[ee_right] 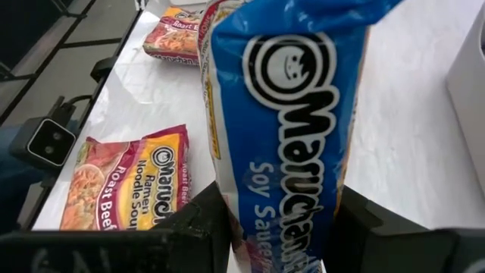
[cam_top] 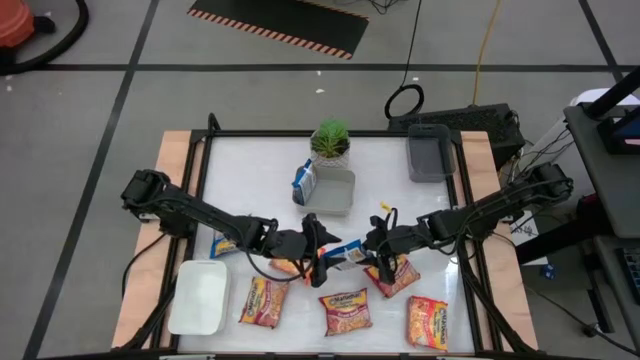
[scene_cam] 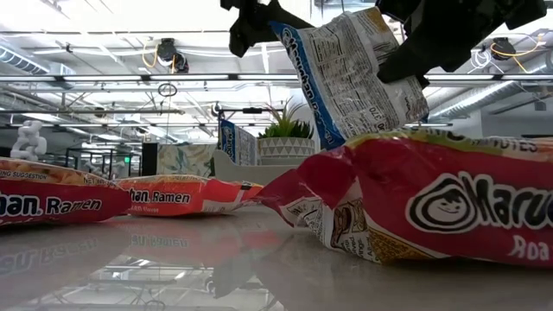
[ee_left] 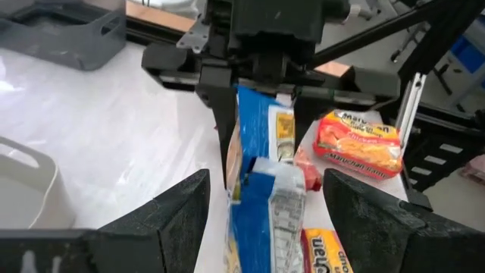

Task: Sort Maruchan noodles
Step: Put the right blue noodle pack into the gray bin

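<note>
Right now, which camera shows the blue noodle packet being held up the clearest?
Right wrist view: the blue packet fills it, label readable. Low view shows its printed back, left wrist view its edge between end effectors, high view only a sliver.

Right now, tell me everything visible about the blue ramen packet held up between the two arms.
The blue Maruchan Soy Sauce packet is glossy crinkled plastic, white-backed with print. It hangs lifted off the table, tilted, at mid-table. The right pincer clamps one end; the left pincer brackets the other end with fingers apart.
</note>
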### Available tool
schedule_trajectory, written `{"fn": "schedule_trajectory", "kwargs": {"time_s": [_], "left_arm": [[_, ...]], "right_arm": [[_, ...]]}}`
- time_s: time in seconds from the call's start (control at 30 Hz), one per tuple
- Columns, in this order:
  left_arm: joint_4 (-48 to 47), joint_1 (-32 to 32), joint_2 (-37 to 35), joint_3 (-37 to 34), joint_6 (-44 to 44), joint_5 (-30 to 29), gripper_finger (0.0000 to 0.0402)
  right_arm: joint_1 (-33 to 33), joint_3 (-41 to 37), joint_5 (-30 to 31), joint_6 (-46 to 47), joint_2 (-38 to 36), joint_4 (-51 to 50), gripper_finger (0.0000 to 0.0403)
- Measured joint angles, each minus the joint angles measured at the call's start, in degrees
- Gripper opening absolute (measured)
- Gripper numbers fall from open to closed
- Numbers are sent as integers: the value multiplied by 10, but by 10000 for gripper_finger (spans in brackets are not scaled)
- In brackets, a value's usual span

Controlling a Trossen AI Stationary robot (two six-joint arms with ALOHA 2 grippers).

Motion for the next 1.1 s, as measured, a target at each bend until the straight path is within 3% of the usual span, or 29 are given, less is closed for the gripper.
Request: {"fn": "schedule_trajectory", "kwargs": {"time_s": [0.47,0.7,1.1], "left_arm": [[-29,3,12,0,7,36,260],[5,10,58,-1,21,93,260],[26,16,58,-1,53,54,248]], "right_arm": [[0,0,1,-23,0,1,141],[0,-1,1,-25,0,22,142],[0,-1,1,-30,0,16,143]]}}
